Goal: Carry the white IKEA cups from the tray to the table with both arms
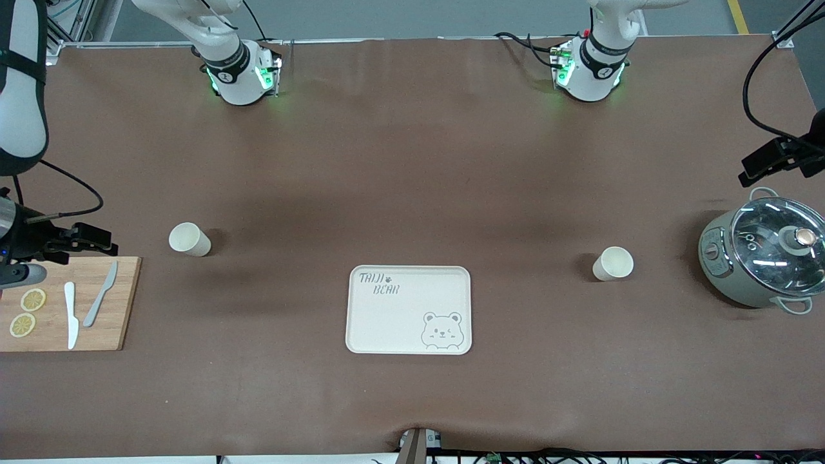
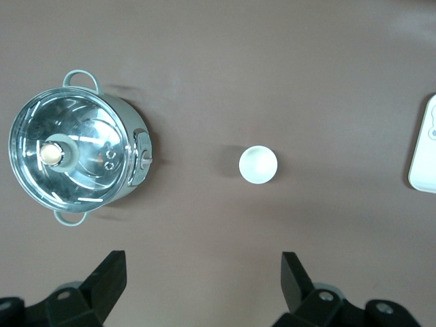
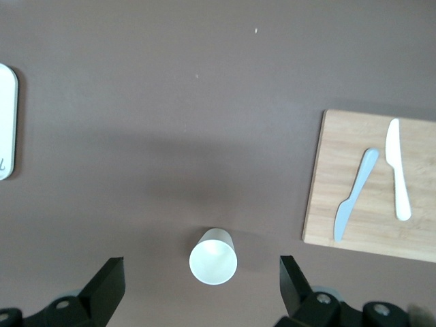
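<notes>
Two cream-white cups stand upright on the brown table. One cup (image 1: 189, 239) is toward the right arm's end, the other cup (image 1: 613, 263) toward the left arm's end. The bear-printed tray (image 1: 387, 322) lies between them, nearer the front camera, and holds nothing. My right gripper (image 1: 106, 241) is open and high over the table by its cup, which shows between the spread fingers in the right wrist view (image 3: 213, 256). My left gripper (image 1: 757, 169) is open and high over the table; its cup (image 2: 258, 164) sits ahead of the gripper (image 2: 202, 262).
A grey-green pot with a glass lid (image 1: 764, 258) stands at the left arm's end, also seen in the left wrist view (image 2: 75, 158). A wooden board (image 1: 122, 303) with two knives (image 1: 71, 316) and lemon slices lies at the right arm's end.
</notes>
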Available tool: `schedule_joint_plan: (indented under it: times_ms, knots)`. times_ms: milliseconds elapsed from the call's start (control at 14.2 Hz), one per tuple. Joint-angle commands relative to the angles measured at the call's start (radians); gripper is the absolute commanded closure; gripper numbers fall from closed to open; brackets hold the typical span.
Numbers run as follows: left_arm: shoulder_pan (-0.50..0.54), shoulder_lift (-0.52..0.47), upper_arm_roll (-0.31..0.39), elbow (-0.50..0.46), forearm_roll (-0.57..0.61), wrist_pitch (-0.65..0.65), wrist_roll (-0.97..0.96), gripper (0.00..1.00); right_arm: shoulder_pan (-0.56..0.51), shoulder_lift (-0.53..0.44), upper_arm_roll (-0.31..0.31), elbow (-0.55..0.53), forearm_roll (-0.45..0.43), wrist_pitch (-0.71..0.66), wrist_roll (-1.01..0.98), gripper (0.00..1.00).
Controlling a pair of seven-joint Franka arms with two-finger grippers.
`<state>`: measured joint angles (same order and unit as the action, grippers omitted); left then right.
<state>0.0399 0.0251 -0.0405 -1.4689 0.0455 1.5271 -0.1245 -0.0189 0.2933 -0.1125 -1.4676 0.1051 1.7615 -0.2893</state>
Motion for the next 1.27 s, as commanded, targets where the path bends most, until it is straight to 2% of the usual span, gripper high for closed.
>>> schedule_joint_plan:
  times_ms: [0, 212, 494, 776, 988, 1059, 1200]
  knots:
    - [-0.017, -0.092, 0.008, -0.071, -0.056, -0.021, 0.025, 0.0, 0.002, 0.015, 0.002, 0.049, -0.01, -0.024, 0.015, 0.0]
    - [-0.096, -0.183, 0.051, -0.184, -0.067, -0.013, 0.022, 0.0, 0.03, -0.031, 0.004, 0.05, -0.004, -0.101, 0.016, 0.0]
    - [-0.121, -0.25, 0.05, -0.287, -0.065, 0.033, 0.013, 0.0, 0.051, -0.123, 0.002, 0.044, -0.011, -0.191, 0.018, 0.0]
    - [-0.107, -0.232, 0.056, -0.249, -0.065, 0.031, 0.023, 0.0, 0.098, -0.212, 0.005, -0.02, -0.013, -0.208, 0.154, 0.0]
    - [-0.109, -0.203, 0.056, -0.206, -0.059, 0.018, 0.019, 0.0, 0.112, -0.275, 0.011, -0.058, -0.047, -0.277, 0.164, 0.0]
    - [-0.109, -0.2, 0.056, -0.205, -0.056, 0.016, 0.019, 0.0, 0.114, -0.304, 0.028, -0.095, -0.082, -0.274, 0.171, 0.0]
    - [-0.11, -0.197, 0.056, -0.202, -0.053, 0.01, 0.017, 0.0, 0.088, -0.345, 0.065, -0.148, -0.091, -0.241, 0.17, 0.0]
